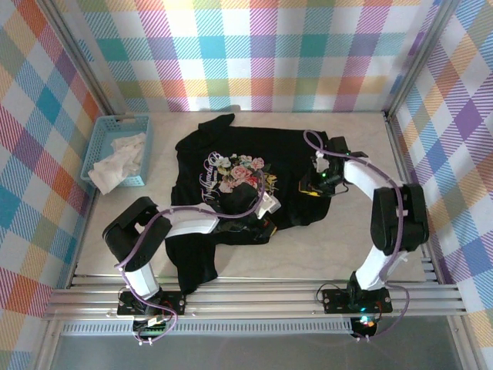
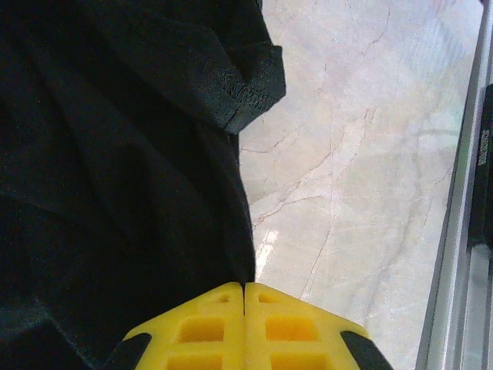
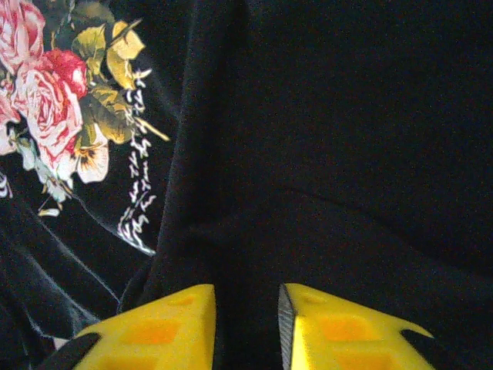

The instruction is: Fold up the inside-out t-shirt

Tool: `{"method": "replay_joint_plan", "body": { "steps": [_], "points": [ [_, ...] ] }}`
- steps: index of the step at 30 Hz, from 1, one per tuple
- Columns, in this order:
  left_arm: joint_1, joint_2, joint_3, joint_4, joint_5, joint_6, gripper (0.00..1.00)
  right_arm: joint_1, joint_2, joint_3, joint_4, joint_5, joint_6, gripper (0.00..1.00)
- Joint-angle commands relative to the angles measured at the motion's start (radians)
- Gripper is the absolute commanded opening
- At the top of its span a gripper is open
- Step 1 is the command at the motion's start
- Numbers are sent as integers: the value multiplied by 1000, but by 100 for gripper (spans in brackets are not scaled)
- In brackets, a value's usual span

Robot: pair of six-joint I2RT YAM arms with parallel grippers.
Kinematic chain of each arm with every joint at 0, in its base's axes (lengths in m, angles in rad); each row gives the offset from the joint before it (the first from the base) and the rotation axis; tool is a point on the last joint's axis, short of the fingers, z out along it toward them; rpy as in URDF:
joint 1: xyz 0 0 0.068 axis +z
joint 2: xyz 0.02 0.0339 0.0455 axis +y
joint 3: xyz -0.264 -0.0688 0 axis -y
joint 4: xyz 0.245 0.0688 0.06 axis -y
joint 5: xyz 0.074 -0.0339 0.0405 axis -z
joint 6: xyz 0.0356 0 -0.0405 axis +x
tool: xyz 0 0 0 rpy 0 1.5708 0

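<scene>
On a pale marble-look desk [image 1: 308,258] ringed by plaid walls [image 1: 254,46], the left gripper [image 2: 245,287] is closed, its tips meeting the edge of the black t-shirt [image 2: 115,193]. The right gripper [image 3: 246,297] stands partly open over the cloth beside the floral print [image 3: 54,116]. The t-shirt lies spread mid-desk, print up.

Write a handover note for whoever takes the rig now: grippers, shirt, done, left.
Left gripper: shut, at the edge of the shirt; can't confirm a pinch on cloth.
Right gripper: jaws apart, over black cloth beside the print.
Shirt: rumpled on the table, print up, one part trailing toward the near edge.
Done: no clean fold visible.
Left: flatten, then fold.
</scene>
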Motion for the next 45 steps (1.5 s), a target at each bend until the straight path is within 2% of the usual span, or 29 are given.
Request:
{"method": "replay_joint_plan", "body": {
  "steps": [1,4,7,10,14,17,20,23,27,29,31,33,36,41,45],
  "points": [
    [10,-2,12,32,49,-42,0,25,-174,-85,-64,66,-24,37],
    [12,0,17,29,47,-46,0,90,-297,-205,-46,57,1,45],
    [13,4,21,27,51,-48,0,137,-345,-271,-36,58,32,53],
    [13,5,22,33,53,-48,0,165,-316,-288,6,59,47,56],
    [13,1,21,30,51,-44,0,199,-191,-238,43,71,52,57],
    [14,-6,15,30,50,-44,0,204,-104,-188,52,80,43,49],
    [15,-23,3,26,47,-38,0,198,-26,-110,-37,182,32,31],
    [21,-39,-10,31,51,-38,0,151,4,-67,-78,222,33,20],
    [31,-47,-23,35,57,-39,0,116,-8,-30,-118,334,25,19],
    [33,-48,-24,40,55,-42,0,116,-23,-21,-138,348,16,22],
    [32,-48,-22,46,56,-49,0,123,-77,-44,-124,302,-9,28],
    [34,-48,-22,52,58,-54,0,149,-152,-92,-93,240,-36,36],
    [39,-51,-24,62,71,-68,0,216,-234,-154,-86,244,-56,48],
    [59,-43,-27,89,120,-111,0,288,-263,-204,-88,281,-49,57],
    [78,-37,-31,113,158,-146,0,320,-240,-229,-38,262,-12,66]
  ]
}}
